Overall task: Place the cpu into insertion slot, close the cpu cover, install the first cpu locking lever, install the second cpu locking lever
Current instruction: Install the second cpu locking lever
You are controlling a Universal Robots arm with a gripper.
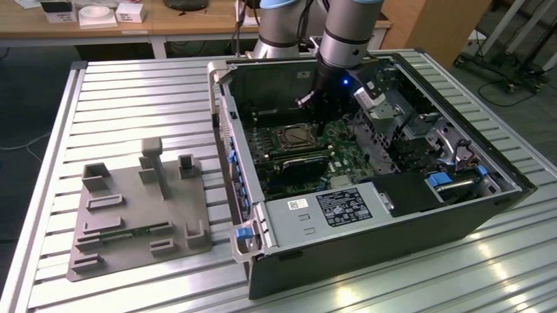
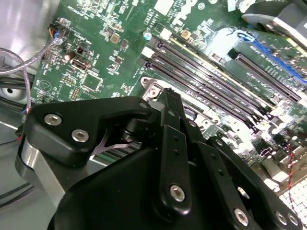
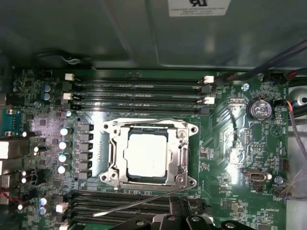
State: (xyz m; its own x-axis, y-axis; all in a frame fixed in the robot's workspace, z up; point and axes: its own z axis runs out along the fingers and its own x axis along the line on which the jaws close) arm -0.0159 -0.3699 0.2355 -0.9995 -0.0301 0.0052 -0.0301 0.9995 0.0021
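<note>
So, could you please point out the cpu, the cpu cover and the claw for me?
cpu [image 3: 145,154]: first wrist view, middle of its silvery top.
cpu cover [image 3: 116,153]: first wrist view, one side bar of the frame.
claw [image 1: 324,124]: exterior view, its tip above the board.

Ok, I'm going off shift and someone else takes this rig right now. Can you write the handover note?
Tool: down inside the open computer case, at the edge of the socket, next to a thin lever rod.
Parts: the cpu lies flat in the insertion slot; the cpu cover is down around it.
Done: cpu placed, cover closed.
Left: that lever rod angles away from the socket, not latched. I cannot tell whether the other lever is locked.
</note>
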